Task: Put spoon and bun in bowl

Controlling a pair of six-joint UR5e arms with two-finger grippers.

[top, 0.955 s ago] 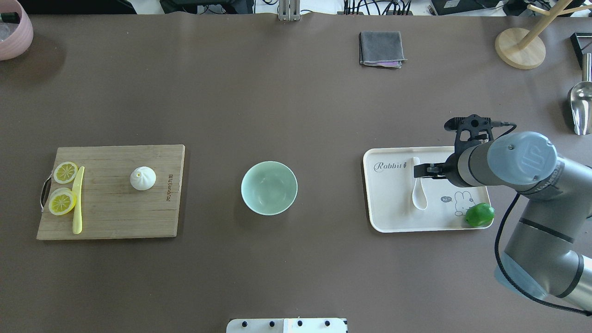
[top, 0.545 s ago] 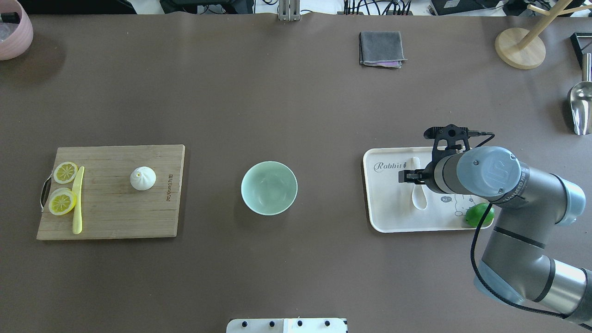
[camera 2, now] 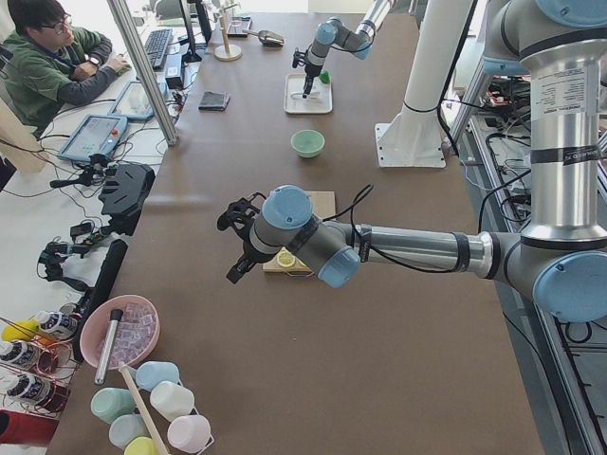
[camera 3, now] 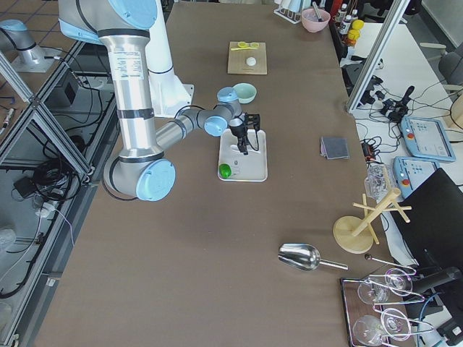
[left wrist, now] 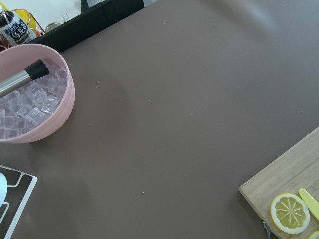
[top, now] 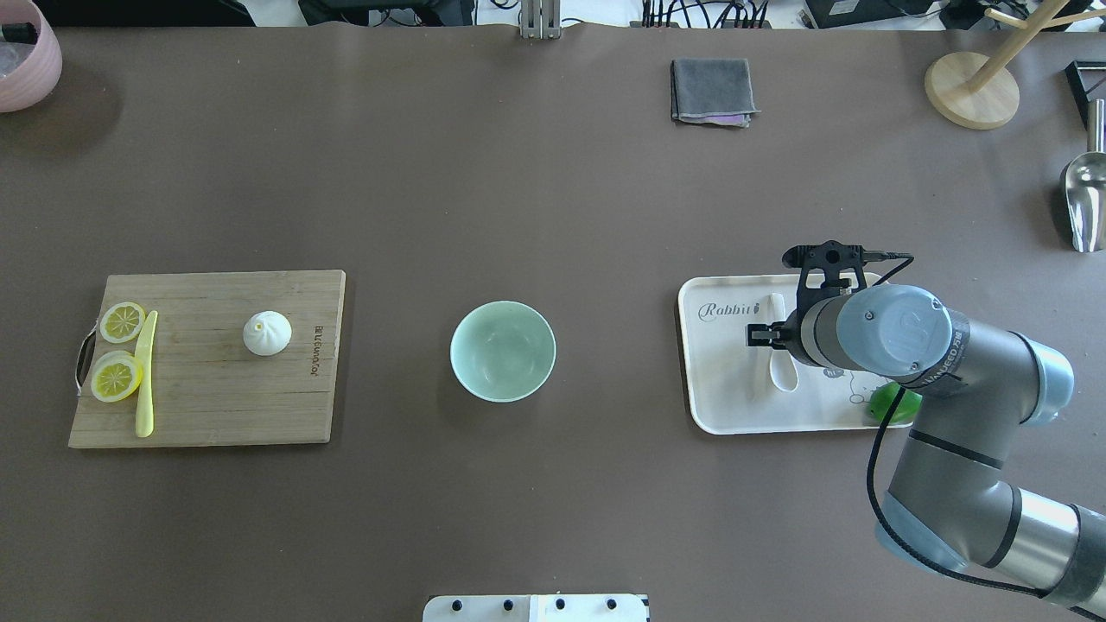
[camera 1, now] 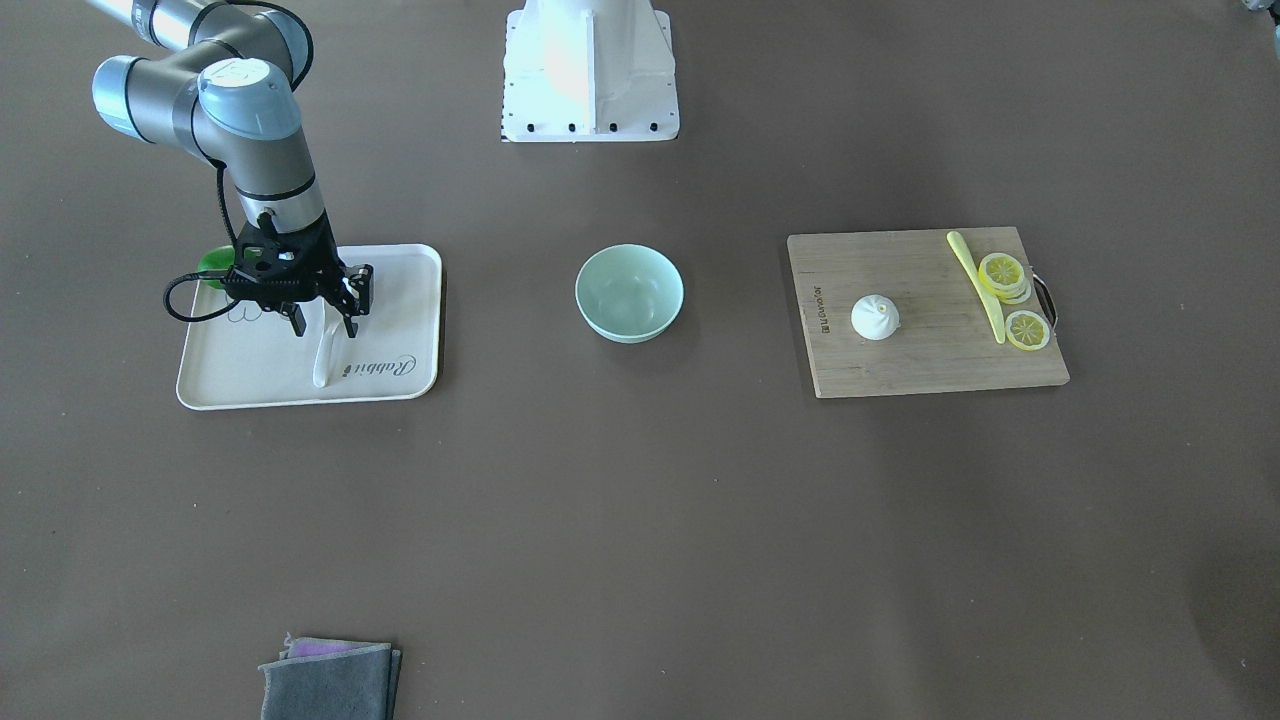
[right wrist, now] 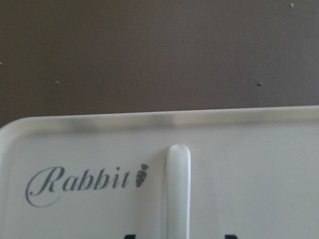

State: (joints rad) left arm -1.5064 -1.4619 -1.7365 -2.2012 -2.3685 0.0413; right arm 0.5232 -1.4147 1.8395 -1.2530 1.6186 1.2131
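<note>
The white spoon lies on a cream tray at the right, handle pointing away from the robot. My right gripper is open and low over the tray, its fingers straddling the spoon's handle. The white bun sits on a wooden cutting board at the left. The mint-green bowl stands empty at the table's middle. My left gripper shows only in the exterior left view, above the table near the board's outer end; I cannot tell whether it is open.
A green lime sits on the tray's near right corner, partly under the right arm. Lemon slices and a yellow-green knife lie on the board. A grey cloth lies at the back. A pink ice bowl stands far left.
My right gripper has moved left and toward the robot over the tray, coming down so its fingers stand around the spoon's handle. The spoon, bun and bowl have not moved.
</note>
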